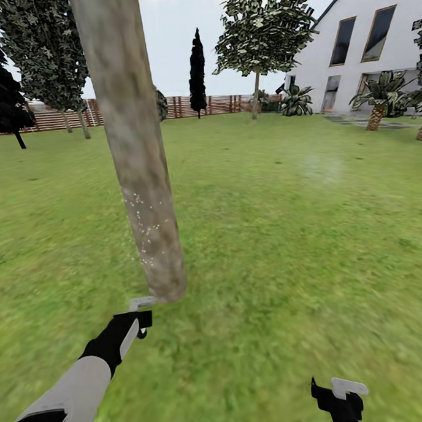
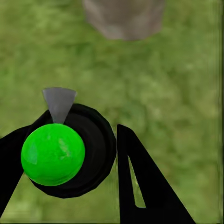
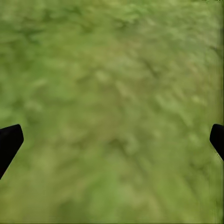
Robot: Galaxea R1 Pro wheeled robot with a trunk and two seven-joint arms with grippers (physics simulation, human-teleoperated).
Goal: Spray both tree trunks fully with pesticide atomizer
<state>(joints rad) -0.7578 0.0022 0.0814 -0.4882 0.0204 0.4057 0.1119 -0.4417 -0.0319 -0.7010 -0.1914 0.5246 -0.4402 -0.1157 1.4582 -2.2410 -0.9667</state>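
A thick pale grey-beige mottled tree trunk (image 1: 134, 147) rises from the grass right in front of me, with small white specks on its lower part. My left gripper (image 1: 139, 320) sits just short of its base, shut on the pesticide atomizer (image 1: 141, 303), whose pale grey head faces the trunk. In the left wrist view the atomizer (image 2: 70, 151) is a black round body with a bright green top between the black fingers (image 2: 140, 182), its grey nozzle aimed at the trunk base (image 2: 123, 18). My right gripper (image 1: 339, 397) hangs open over bare grass (image 3: 112, 93) at the lower right.
Green lawn (image 1: 285, 232) spreads all around. A second tree with jagged green foliage (image 1: 261, 31) stands far back right near the white house (image 1: 376, 50). A slatted wooden fence (image 1: 212, 105), thin black trees (image 1: 197, 70) and short palms (image 1: 378, 99) line the far edge.
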